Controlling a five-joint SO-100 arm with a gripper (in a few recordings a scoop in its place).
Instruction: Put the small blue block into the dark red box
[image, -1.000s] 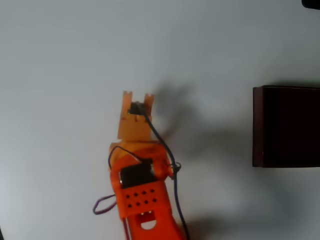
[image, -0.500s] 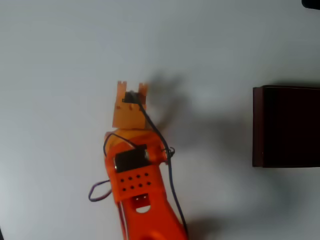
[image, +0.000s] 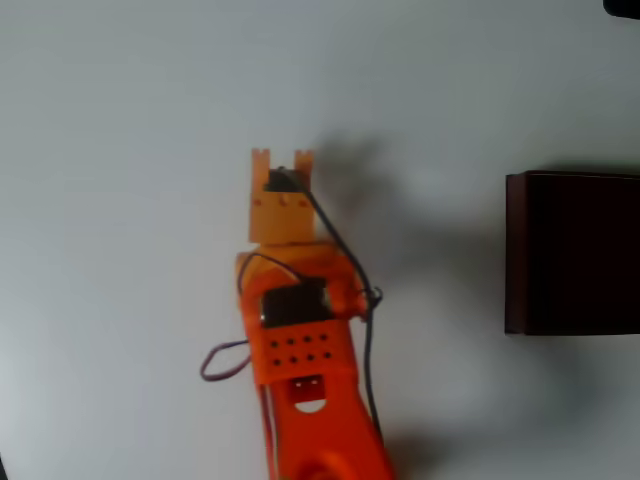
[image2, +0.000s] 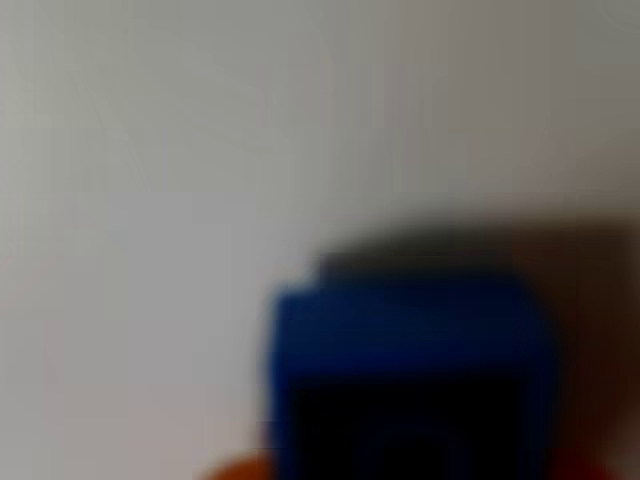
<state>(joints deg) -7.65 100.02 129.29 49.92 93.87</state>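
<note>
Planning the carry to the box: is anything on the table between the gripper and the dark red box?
Nothing visible. In the overhead view, bare table lies between the gripper and the box at the right edge. The wrist view shows the blue block close up, blurred.

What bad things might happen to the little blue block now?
The small blue block sits very close to the wrist camera, blurry, so I cannot tell how firmly it is held; it might slip out. The dark red box is far off to the right in the overhead view, away from the gripper, so the block might fall on the white table on the way.
</note>
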